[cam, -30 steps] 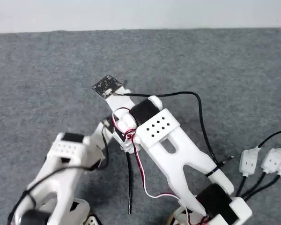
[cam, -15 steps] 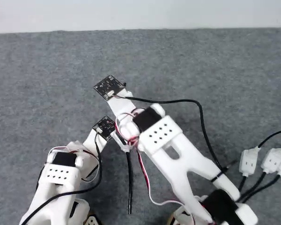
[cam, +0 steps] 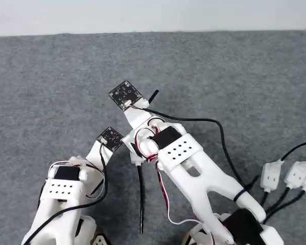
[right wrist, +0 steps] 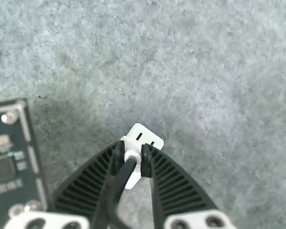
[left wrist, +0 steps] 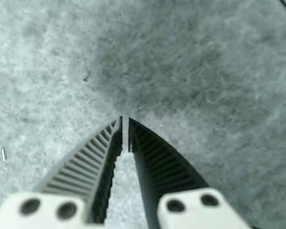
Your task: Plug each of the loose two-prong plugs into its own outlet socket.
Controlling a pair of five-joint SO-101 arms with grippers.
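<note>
With its gripper in nearly the same place as a second ago, the left arm [cam: 66,189] sits beside the right arm [cam: 194,168], whose wrist has tipped farther out over the grey carpet [cam: 51,76]. The left gripper [left wrist: 125,125] hangs above bare carpet, fingers pressed almost together on nothing. The right gripper [right wrist: 132,151] pinches a white two-prong plug [right wrist: 142,136] low over the carpet, its black cord [right wrist: 117,188] trailing between the fingers. Three white corded sockets [cam: 272,175] lie at the carpet's right edge, well apart from it.
</note>
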